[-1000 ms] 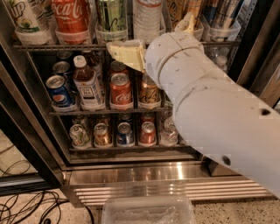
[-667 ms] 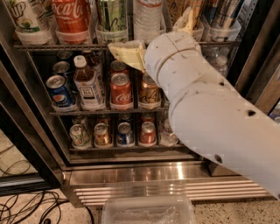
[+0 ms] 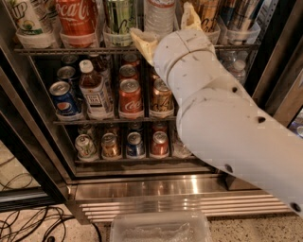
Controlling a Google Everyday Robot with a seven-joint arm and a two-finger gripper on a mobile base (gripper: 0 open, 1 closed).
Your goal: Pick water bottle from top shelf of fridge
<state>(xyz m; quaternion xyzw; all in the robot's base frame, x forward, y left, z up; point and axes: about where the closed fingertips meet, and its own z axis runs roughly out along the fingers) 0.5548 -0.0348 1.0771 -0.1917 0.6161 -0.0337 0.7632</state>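
The gripper (image 3: 163, 22), up at the top shelf (image 3: 42, 49) by the water bottle (image 3: 158, 14), has matt cream fingers (image 3: 144, 43) spread apart. Its arm (image 3: 227, 123) is smooth, matt white plastic. The bottle is clear ribbed plastic. The shelf is dark metal wire with clear plastic holders (image 3: 236, 35). The base of the fridge (image 3: 142, 189) is shiny steel.

Jaws wide astride water bottle (image 3: 159, 14), tall cans (image 3: 118, 16) close on either side

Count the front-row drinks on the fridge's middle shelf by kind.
Cans: 3 (blue can, red can, gold can)
Bottles: 1 (brown-drink bottle)
Total: 4 visible
Gripper is open at the top shelf, by the water bottle.
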